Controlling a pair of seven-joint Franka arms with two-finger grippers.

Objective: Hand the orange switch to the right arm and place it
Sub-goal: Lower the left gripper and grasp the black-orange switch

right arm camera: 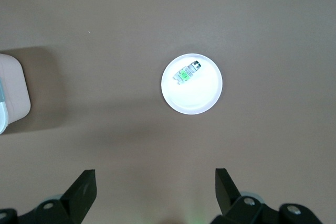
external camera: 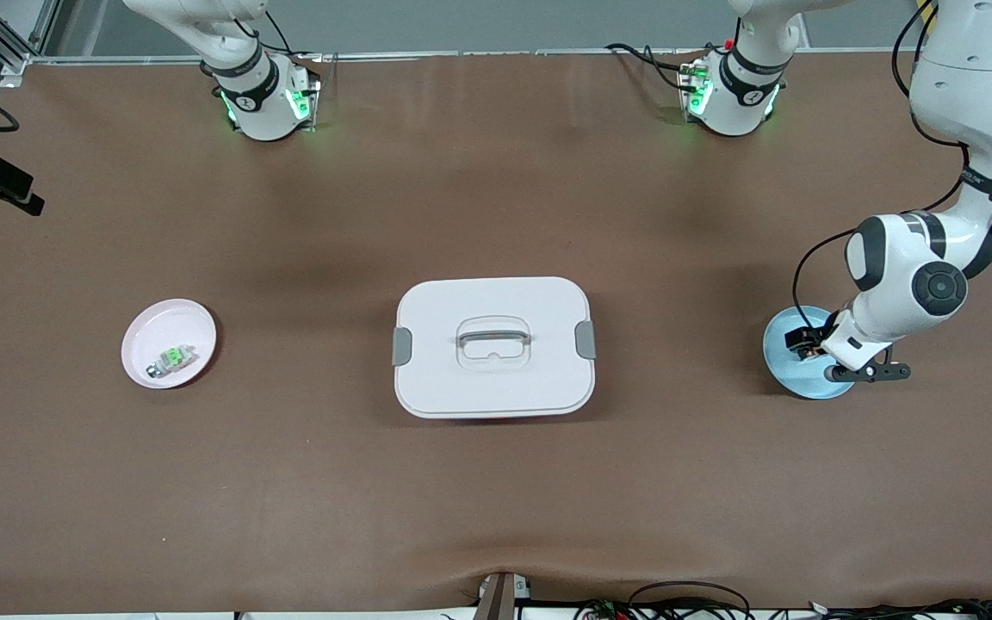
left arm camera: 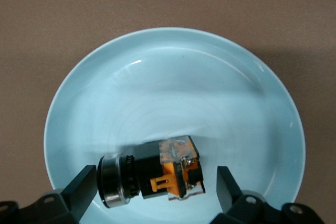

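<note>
Starting nearest the front camera, the white lidded box (external camera: pixel 493 346) sits mid-table as the landmark, and toward the left arm's end from it the orange switch (left arm camera: pixel 157 174) lies untouched on the blue plate (left arm camera: pixel 173 77), so the pick-up, the handover and the placing are all not yet done. Low over that plate, the left claw (left arm camera: pixel 156 188) has its fingers spread wide either side of the switch, gripping nothing. High above the table on the box's other flank, the right claw (right arm camera: pixel 156 190) waits wide open and empty, over bare table near the pink plate (external camera: pixel 196 320) with the clear-and-green part (external camera: pixel 170 359).
</note>
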